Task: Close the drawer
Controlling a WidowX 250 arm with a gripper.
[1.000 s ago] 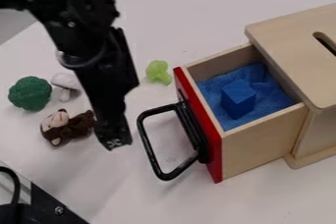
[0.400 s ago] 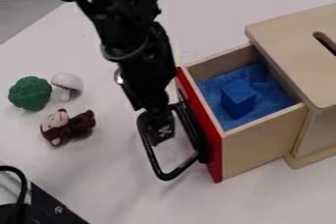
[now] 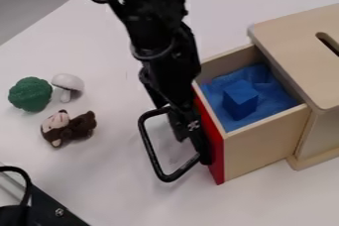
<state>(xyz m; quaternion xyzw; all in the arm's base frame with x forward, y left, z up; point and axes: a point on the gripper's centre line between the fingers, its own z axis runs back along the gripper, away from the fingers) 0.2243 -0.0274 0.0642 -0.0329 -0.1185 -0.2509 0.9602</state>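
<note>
White tabletop point(image 3: 112, 185) spanned most of the frame; grey floor point(image 3: 33, 7) showed upper left. Wooden box point(image 3: 285, 29) sat at right, its drawer point(image 3: 265, 145) open, right of center. Gripper point(image 3: 192, 138) was near center, by the drawer's red front; couldn't tell wide or narrow. Toy monkey point(image 3: 68, 128), broccoli point(image 3: 29, 94), mushroom point(image 3: 67, 82) lay left.

Bright, diffuse light from above leaves soft shadows on the white counter point(image 3: 116, 180) and lightens the blue block's top point(image 3: 240, 90).
</note>
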